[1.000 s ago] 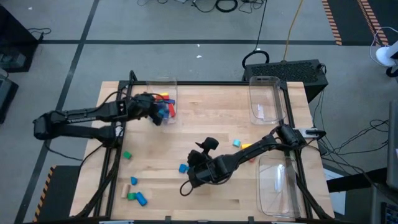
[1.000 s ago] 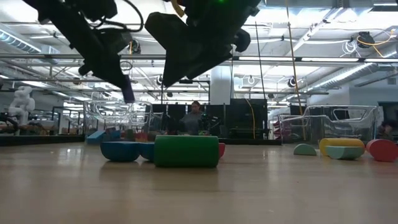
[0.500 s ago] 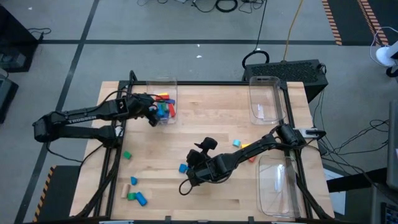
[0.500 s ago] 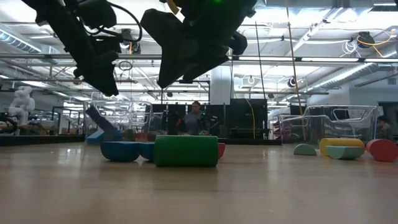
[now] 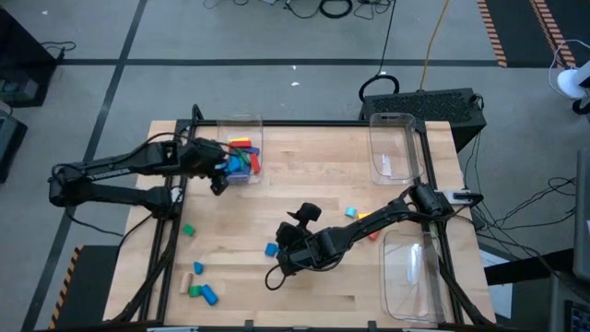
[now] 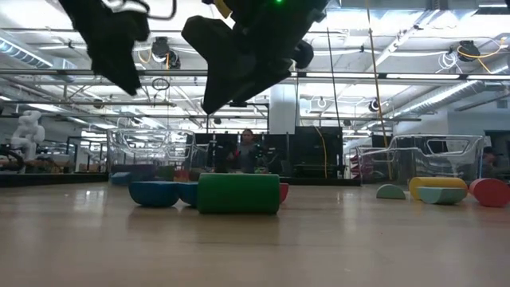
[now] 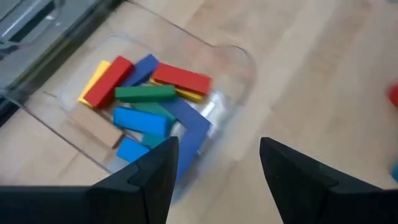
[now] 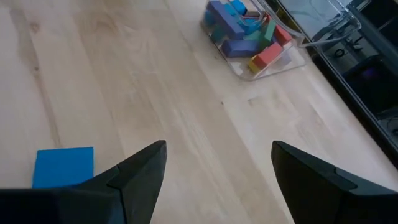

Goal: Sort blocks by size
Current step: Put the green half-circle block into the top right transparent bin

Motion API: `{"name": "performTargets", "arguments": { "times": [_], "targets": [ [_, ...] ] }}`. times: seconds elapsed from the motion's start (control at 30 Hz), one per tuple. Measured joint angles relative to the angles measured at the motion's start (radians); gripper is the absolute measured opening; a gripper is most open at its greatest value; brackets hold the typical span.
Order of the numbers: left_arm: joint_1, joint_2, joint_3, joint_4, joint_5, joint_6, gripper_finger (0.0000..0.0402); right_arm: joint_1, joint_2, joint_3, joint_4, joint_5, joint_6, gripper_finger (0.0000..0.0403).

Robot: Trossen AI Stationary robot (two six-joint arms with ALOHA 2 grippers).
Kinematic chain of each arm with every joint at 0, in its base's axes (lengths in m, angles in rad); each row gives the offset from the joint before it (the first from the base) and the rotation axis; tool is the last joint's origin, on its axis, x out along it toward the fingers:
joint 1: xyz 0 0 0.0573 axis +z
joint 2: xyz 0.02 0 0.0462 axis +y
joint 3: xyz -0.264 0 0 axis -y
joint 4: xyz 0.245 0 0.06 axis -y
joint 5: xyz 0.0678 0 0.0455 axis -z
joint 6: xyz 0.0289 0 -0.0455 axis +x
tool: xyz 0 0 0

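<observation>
Fingers (image 7: 155,180) of the left gripper (image 7: 214,171) stand apart and empty in the left wrist view, above a bin (image 7: 239,62) holding long blocks (image 7: 149,102). High view: left gripper (image 5: 218,171) beside that bin (image 5: 241,124); right gripper (image 5: 288,256) near a blue block (image 5: 271,249); loose blocks (image 5: 201,290) at the table's (image 5: 313,175) near-left. Right wrist view: fingers (image 8: 140,174) apart, blue block (image 8: 62,166) beside them.

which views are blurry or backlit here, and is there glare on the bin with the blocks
Low view: both arms are dark silhouettes against bright ceiling lights, and the green wooden block up close looks soft. Left wrist view: slightly blurred, with a pale sheen on the clear plastic rectangular bin around the coloured wooden bars. Right wrist view: its own tool is out of focus, while the wooden table stays fairly sharp.
</observation>
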Motion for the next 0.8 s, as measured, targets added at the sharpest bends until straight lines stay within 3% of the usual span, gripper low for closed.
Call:
{"name": "performTargets", "arguments": {
  "times": [0.23, 0.47, 0.7, 0.8],
  "targets": [
    [-0.196, -0.002, 0.065, -0.214, 0.096, -0.086, 0.0228, -0.010, 0.000, 0.000, 0.000, 0.000, -0.063, 0.0274],
    [-0.406, 0.034, 0.065, -0.420, 0.143, -0.306, 0.0228, -0.024, 0.000, 0.000, 0.000, -0.004, -0.101, 0.0274],
    [-0.517, 0.123, 0.062, -0.468, 0.045, -0.762, 0.0228, -0.026, 0.000, 0.000, 0.006, -0.076, -0.101, 0.0274],
    [-0.551, 0.172, 0.037, -0.463, 0.040, -0.845, 0.0228, -0.021, 0.000, 0.000, 0.006, -0.103, -0.097, 0.0274]
  ]
}}
